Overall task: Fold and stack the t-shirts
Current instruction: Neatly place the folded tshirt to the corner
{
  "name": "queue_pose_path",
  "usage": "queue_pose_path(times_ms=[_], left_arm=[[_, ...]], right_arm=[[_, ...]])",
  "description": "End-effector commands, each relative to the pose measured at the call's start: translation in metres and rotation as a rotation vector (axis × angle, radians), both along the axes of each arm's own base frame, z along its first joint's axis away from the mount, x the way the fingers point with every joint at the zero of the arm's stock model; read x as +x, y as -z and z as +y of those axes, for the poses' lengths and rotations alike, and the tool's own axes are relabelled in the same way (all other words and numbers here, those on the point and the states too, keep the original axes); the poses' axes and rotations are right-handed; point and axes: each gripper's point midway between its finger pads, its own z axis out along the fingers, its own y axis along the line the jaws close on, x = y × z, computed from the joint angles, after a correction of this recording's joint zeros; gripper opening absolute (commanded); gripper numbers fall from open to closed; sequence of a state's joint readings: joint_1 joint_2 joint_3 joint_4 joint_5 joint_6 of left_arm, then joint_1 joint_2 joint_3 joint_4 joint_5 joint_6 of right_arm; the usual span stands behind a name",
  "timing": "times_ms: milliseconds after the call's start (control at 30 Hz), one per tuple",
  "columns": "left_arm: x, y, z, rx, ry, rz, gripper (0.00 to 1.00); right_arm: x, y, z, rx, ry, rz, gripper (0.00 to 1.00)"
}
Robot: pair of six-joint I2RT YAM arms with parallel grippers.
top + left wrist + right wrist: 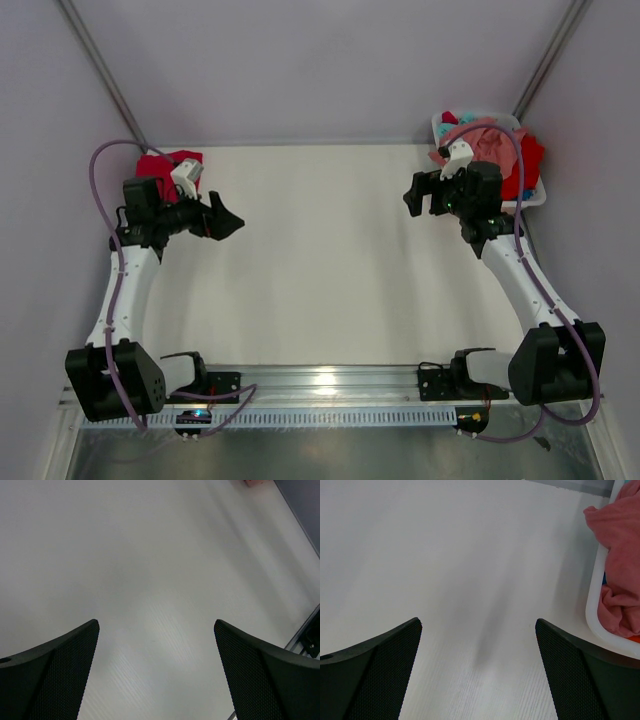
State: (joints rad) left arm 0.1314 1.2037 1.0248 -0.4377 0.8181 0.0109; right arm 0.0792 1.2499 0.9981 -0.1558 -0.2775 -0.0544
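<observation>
A pile of t-shirts fills the white basket [528, 201] at the back right: salmon pink [487, 140], bright red [530, 160] and a bit of teal [467, 122]. Another red t-shirt [155, 165] lies at the back left, partly hidden behind my left arm. My left gripper [232, 222] hovers over bare table left of centre and points right; it [156, 625] is open and holds nothing. My right gripper [410, 196] sits just left of the basket, open and empty [478, 622]. The pink shirt [620, 525] hangs over the basket rim [594, 605] in the right wrist view.
The white table [320, 260] stretches between the two arms. Grey walls close it in on the left, back and right. A metal rail [330, 380] with both arm bases runs along the near edge. A pink scrap [257, 482] shows at the top edge of the left wrist view.
</observation>
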Motion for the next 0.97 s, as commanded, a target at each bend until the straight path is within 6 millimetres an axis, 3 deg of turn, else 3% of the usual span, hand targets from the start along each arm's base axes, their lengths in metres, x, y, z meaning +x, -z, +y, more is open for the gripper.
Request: queue_pose_path(times_ms=[0,933], left_arm=[[-0.0028,-0.0172,-0.0075,-0.017,0.057,-0.092,0.99],[-0.0089,-0.0227,-0.0089,-0.009,0.068,-0.158,0.99]], right_arm=[[0.0028,-0.0127,0.0054,-0.001,-0.031,-0.042,0.99],[0.0028,-0.0109,0.0053,-0.012,-0.038,-0.041,0.99]])
